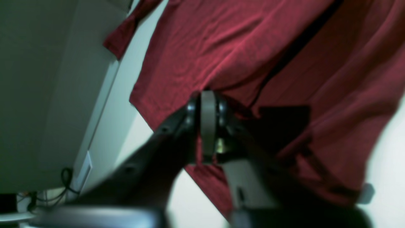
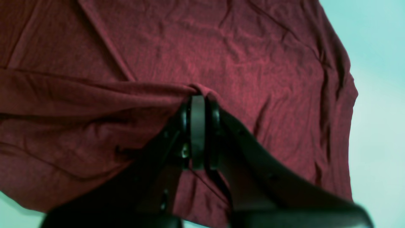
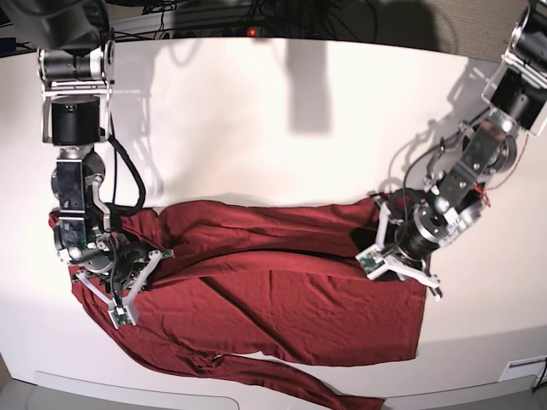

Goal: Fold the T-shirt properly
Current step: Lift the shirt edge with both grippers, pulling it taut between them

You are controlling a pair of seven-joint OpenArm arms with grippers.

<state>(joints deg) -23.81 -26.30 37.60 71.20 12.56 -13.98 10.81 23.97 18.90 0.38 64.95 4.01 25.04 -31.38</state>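
The dark red T-shirt lies spread and wrinkled on the white table, one long sleeve trailing toward the front edge. In the base view my right gripper is at the shirt's left end. The right wrist view shows it shut on a gathered ridge of the T-shirt, with fabric pulled up to the right gripper. At the shirt's right end is my left gripper. In the left wrist view the left gripper has its jaws close together at a fold of the T-shirt. That view is blurred, so I cannot see whether they still pinch it.
The white table extends well behind the shirt. Cables run along its far edge. The left wrist view shows the table edge close beside the shirt, with a cable loop below it.
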